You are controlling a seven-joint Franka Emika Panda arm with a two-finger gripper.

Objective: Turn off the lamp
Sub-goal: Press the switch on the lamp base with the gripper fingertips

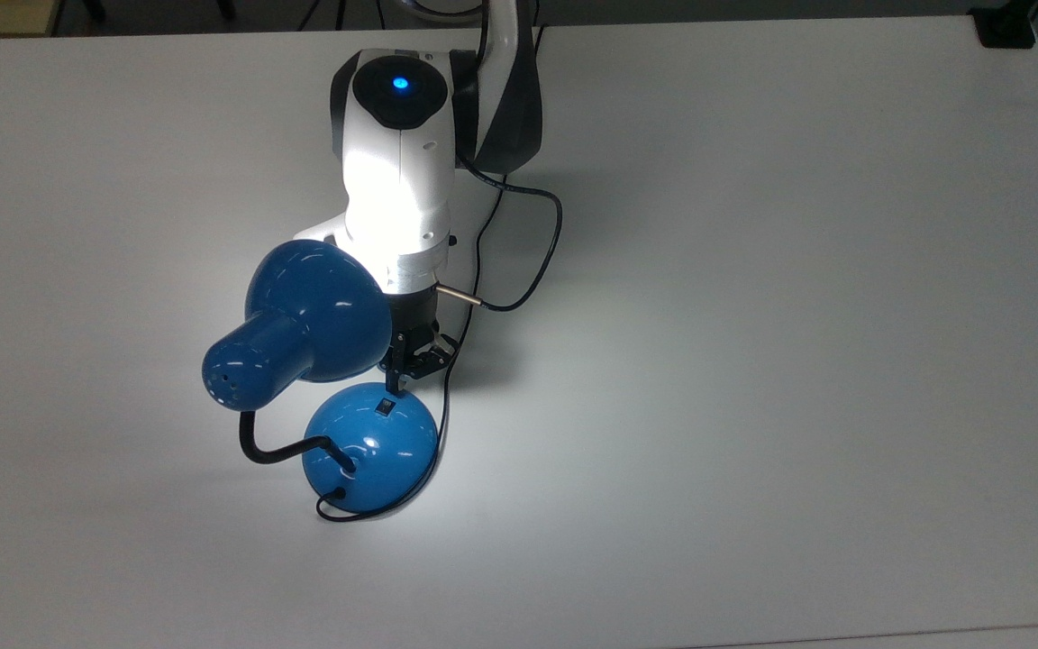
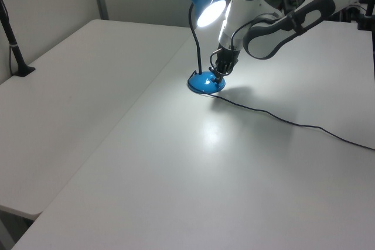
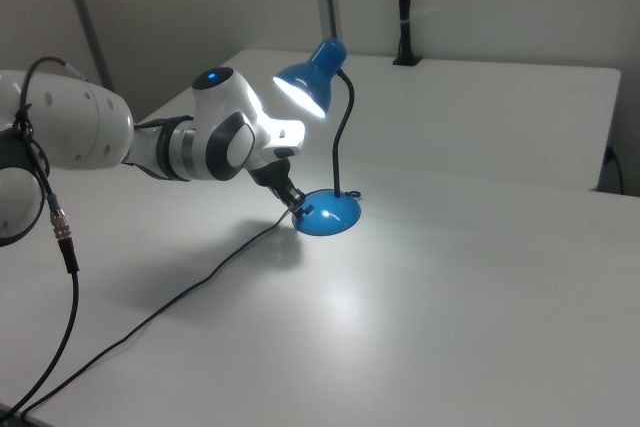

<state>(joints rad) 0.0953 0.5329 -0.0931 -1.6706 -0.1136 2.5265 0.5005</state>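
The blue lamp stands lit on the white table, its bell shade [image 1: 316, 311] tilted over my arm's wrist and its light falling on the white casing. A black bendy neck [image 1: 271, 451] rises from the blue dome base [image 1: 366, 451]. On the dome's top sits the small black switch [image 1: 385, 407]. My gripper [image 1: 392, 386] is shut and empty, its tip just past the switch on the arm's side and slightly above the dome. From the side, the gripper [image 2: 215, 75] hangs at the base's [image 2: 205, 84] right edge below the glowing shade [image 2: 206, 7]. The right view has the gripper [image 3: 298, 209] at the base's [image 3: 332, 215] left.
The lamp's thin black cord [image 2: 281, 119] trails across the table [image 1: 753, 361] toward the left view's right. The arm's own cable [image 1: 537, 261] loops beside the wrist. A black clamp post [image 2: 14, 45] stands at the table's far edge.
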